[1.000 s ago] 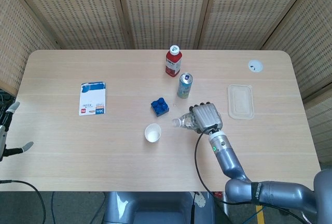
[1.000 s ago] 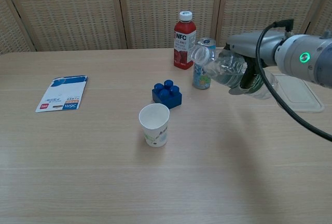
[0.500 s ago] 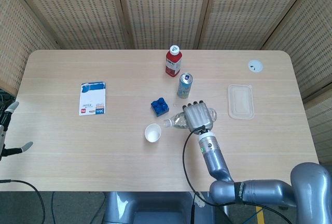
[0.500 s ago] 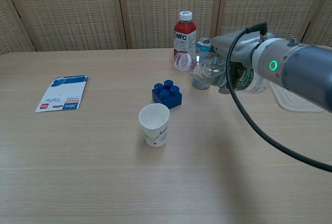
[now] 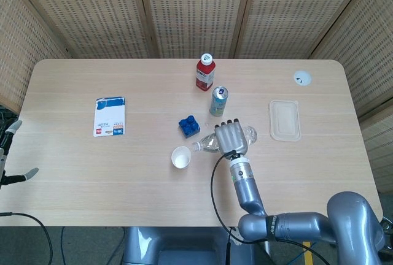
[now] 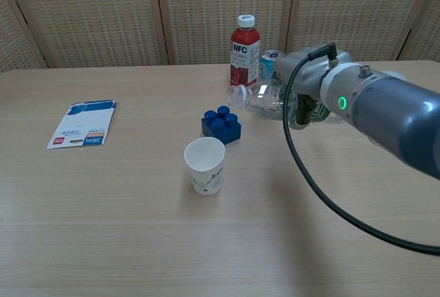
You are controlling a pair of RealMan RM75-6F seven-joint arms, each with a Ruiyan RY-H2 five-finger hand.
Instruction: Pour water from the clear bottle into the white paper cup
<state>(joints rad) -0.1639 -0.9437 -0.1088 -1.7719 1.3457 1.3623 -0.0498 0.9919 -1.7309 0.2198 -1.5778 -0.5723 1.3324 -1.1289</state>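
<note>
My right hand (image 5: 229, 137) (image 6: 297, 102) grips the clear bottle (image 5: 209, 145) (image 6: 260, 100), which lies nearly level above the table with its open mouth pointing left. The mouth hangs up and to the right of the white paper cup (image 5: 180, 157) (image 6: 205, 166), which stands upright on the table with its inside looking empty. Below the bottle neck sits the blue brick (image 6: 221, 123). My left hand (image 5: 7, 154) shows only as fingertips at the left edge of the head view, off the table, holding nothing.
A red juice bottle (image 5: 205, 72) (image 6: 245, 53) and a drink can (image 5: 218, 100) stand behind the held bottle. A clear lidded box (image 5: 284, 119) lies to the right, a blue-and-white packet (image 5: 110, 116) (image 6: 84, 124) to the left, and a small white disc (image 5: 301, 78) at the back right.
My right hand has carried the bottle leftward towards the cup and tipped it closer to level. The cup and my left hand have not moved.
</note>
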